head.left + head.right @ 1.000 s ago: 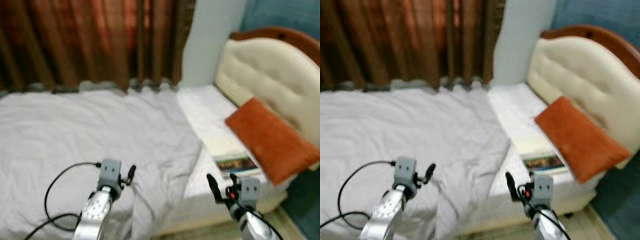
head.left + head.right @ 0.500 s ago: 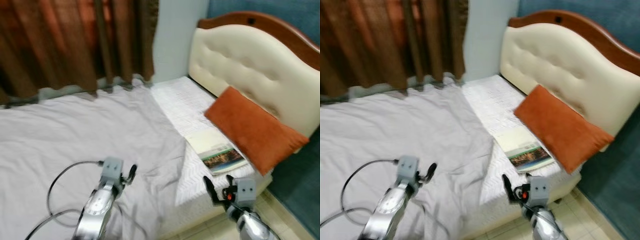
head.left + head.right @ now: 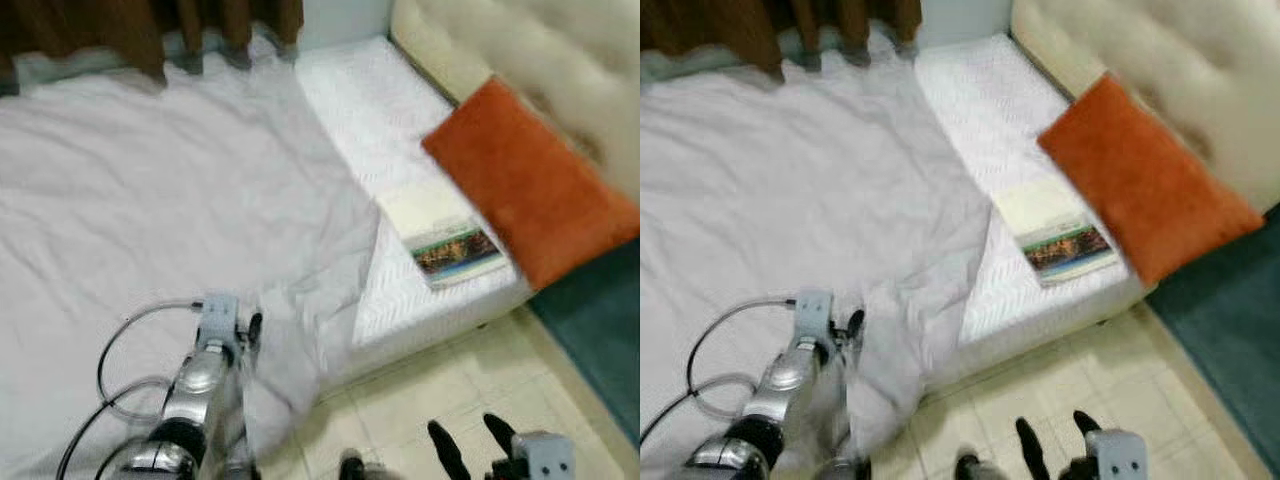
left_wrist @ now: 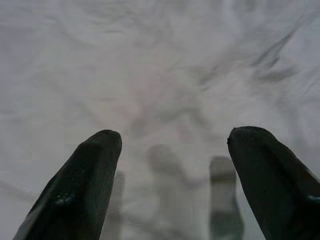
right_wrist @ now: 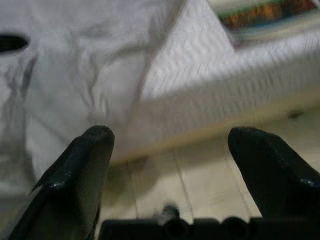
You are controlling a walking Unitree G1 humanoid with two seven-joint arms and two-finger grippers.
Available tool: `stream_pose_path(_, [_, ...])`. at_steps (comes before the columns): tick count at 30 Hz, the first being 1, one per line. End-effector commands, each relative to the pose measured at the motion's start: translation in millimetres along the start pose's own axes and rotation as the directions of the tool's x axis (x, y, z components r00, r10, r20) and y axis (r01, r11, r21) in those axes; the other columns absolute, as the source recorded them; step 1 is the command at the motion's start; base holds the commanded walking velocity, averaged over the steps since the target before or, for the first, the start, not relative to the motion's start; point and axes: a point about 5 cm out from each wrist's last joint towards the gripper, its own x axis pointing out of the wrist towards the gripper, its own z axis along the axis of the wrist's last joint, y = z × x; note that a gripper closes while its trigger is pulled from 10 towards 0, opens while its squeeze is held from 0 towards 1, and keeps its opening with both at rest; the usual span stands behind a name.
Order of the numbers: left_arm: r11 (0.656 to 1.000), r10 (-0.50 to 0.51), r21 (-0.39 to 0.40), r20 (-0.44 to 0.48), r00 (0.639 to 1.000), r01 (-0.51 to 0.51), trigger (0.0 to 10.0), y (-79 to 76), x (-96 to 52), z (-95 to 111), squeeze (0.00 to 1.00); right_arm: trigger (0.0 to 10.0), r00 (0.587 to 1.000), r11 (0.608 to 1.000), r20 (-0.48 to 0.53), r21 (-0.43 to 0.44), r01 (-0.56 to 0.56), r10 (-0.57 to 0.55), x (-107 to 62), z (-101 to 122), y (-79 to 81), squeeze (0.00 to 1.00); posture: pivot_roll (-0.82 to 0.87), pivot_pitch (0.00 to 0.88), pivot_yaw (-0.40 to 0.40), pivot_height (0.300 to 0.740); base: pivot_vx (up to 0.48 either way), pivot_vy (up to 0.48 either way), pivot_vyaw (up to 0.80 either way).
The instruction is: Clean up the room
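Note:
A rumpled grey-white sheet covers most of the bed, its corner hanging over the near edge. A book with a colourful cover lies on the bare white mattress beside an orange pillow that leans on the cream headboard. My left gripper hovers just over the sheet's near part, open and empty. My right gripper is high over the tiled floor, open, facing the bed's edge.
Brown curtains hang behind the bed. A dark teal wall or carpet strip runs along the right beside the bed. A black cable loops off my left arm. Pale tiles lie between me and the bed.
The camera has tilted down and the view shifted: floor tiles now show and the curtains and headboard slid up. My right gripper sits lower in the frame, over the floor.

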Motion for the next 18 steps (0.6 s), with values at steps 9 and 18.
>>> stream_pose_path(9, [0.976, 0.170, -0.137, 0.011, 0.985, -0.167, 10.0, 23.8, 0.5, 2.6, 0.00, 10.0, 0.996, 0.999, -0.092, 0.032, 0.011, -0.008, -40.5, 10.6, 17.2, 0.00, -0.35, 0.653, -0.127, 0.740, 0.000, 0.000, 0.00])
stream_pose_path(18, [0.879, 0.389, -0.253, -0.108, 0.915, -0.404, 10.0, 60.6, -12.8, -17.0, 0.00, 10.0, 0.985, 0.998, -0.172, 0.057, 0.023, -0.013, -55.4, 4.4, 23.6, 0.00, -0.35, 0.656, -0.121, 0.740, 0.000, 0.000, 0.00])
